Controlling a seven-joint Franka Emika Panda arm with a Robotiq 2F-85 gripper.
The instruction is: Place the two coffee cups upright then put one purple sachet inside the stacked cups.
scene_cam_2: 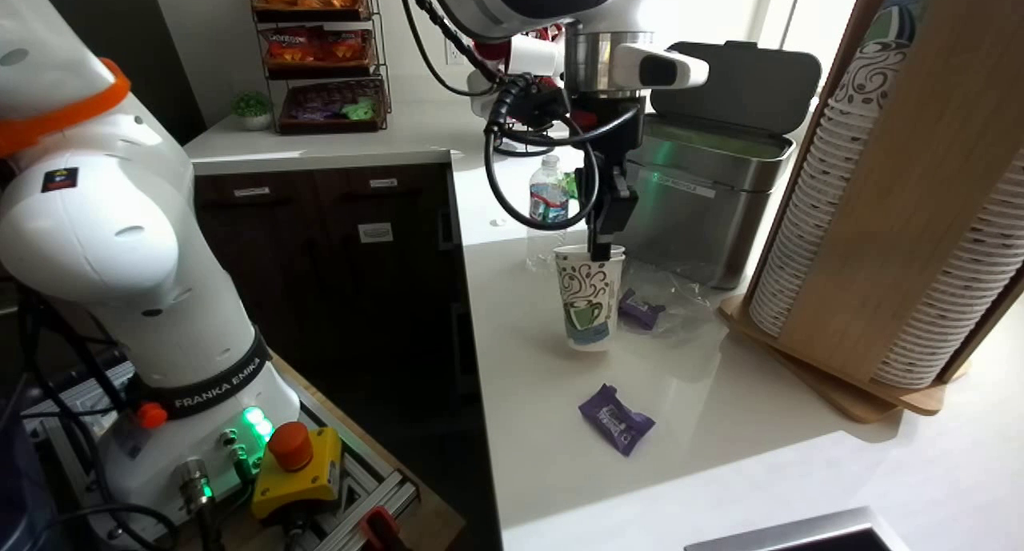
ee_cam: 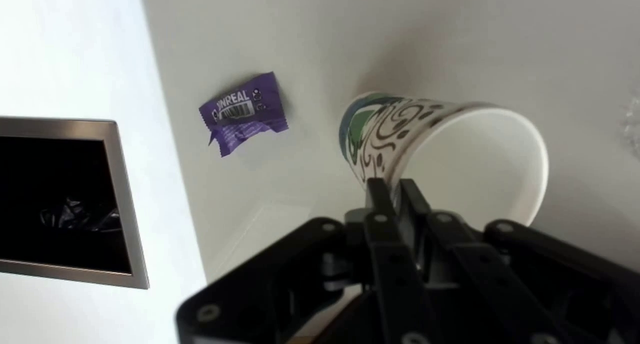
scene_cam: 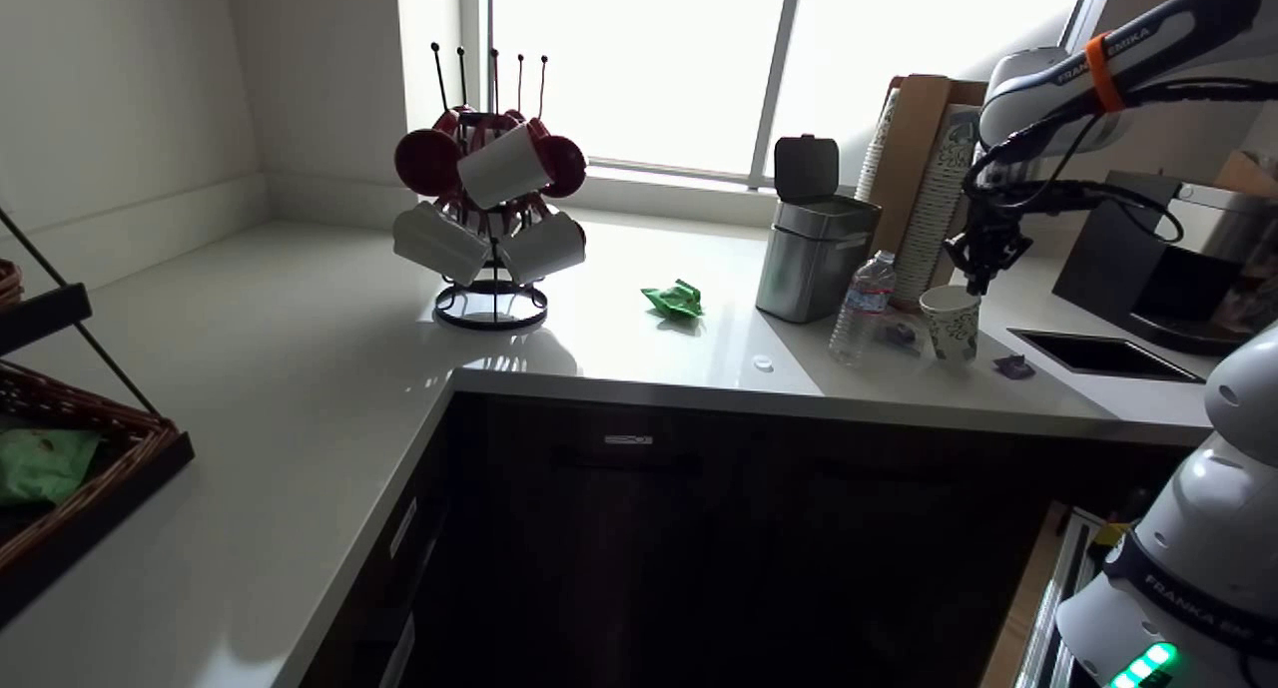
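Wrist view: the claw [ee_cam: 394, 185] pinches the paper cup [ee_cam: 447, 149] at its rim.

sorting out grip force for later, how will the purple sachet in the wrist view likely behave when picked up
The purple sachet is probably light, being smaller than the patterned cup. Its creased wrapper looks thin, so the ends would likely flex. Those flat, jagged ends should also discourage rolling.

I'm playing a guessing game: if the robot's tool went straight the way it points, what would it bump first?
Probably the counter: the tool points down, gripping the cup by its rim, so the cup's bottom would likely land first. Whether it touches now is unclear.
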